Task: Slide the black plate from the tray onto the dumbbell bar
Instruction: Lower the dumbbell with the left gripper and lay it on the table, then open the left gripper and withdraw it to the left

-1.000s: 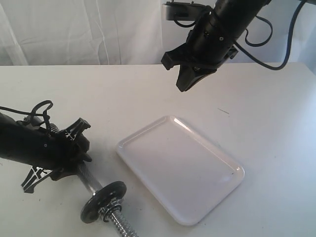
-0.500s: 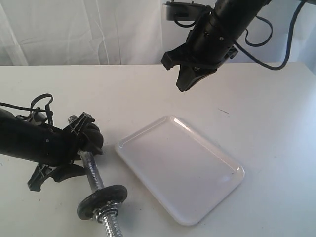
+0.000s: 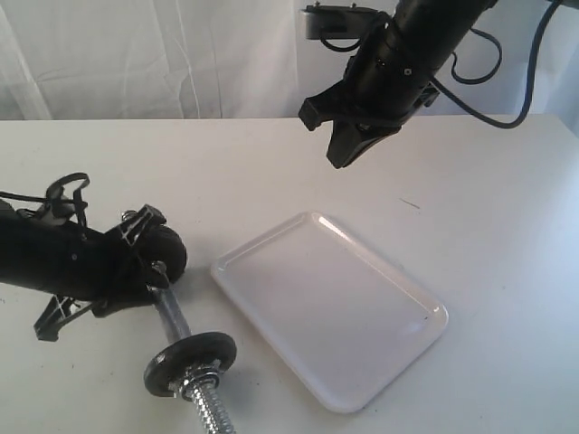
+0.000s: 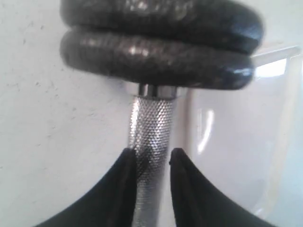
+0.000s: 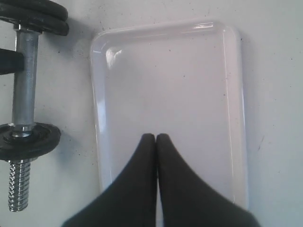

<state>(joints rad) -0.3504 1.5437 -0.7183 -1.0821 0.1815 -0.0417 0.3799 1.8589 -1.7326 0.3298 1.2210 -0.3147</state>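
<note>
The white tray (image 3: 335,307) lies in the middle of the table with nothing on it. Left of it lies the chrome dumbbell bar (image 3: 170,316). One black plate (image 3: 190,362) sits on the bar near its threaded end. Two more black discs (image 4: 161,47) are stacked at the other end. My left gripper (image 3: 149,271) is closing on the bar's knurled middle (image 4: 151,123), a finger to each side (image 4: 150,152). My right gripper (image 3: 342,158) hangs shut and empty high above the table. In its wrist view it (image 5: 155,136) is over the bare tray (image 5: 170,85).
A white curtain hangs behind the table's far edge. Black cables (image 3: 63,194) trail from the left arm over the table's left side. The bar's threaded end (image 5: 15,187) sticks out past the single plate toward the front edge.
The left gripper's jaws narrowed a little over the bar. The bar swung slightly and the plate end shifted. The right arm stayed still.
</note>
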